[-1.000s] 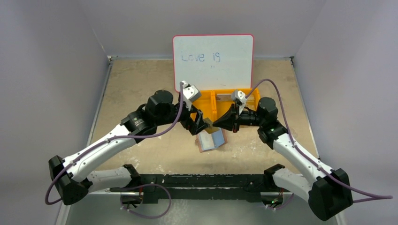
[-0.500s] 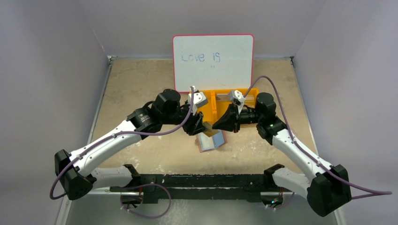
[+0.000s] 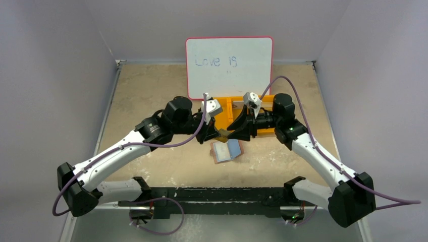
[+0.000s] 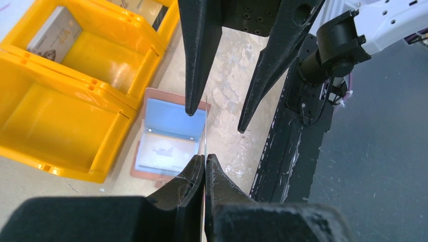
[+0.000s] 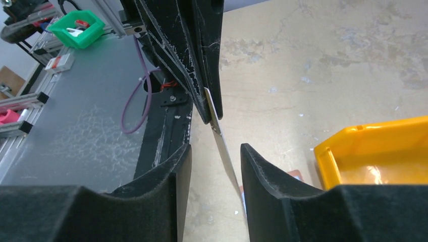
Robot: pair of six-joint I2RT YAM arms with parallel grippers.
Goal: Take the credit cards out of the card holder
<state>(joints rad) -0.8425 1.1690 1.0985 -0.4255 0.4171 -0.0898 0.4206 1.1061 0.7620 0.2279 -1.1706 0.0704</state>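
Both arms reach inward from the near edge of the desk (image 3: 151, 85), elbows bowed outward. The left arm (image 3: 126, 146) and right arm (image 3: 308, 148) meet tip to tip in the air beside the open card holder (image 3: 227, 150). The holder lies flat on the desk, just in front of the orange tray (image 4: 126, 96). The left jaws are pinched tight on one end of a thin credit card (image 5: 224, 156), held edge-on. The right jaws stand partly open on either side of its other end, with a gap on each side. A pale card (image 4: 53, 35) lies in one tray compartment.
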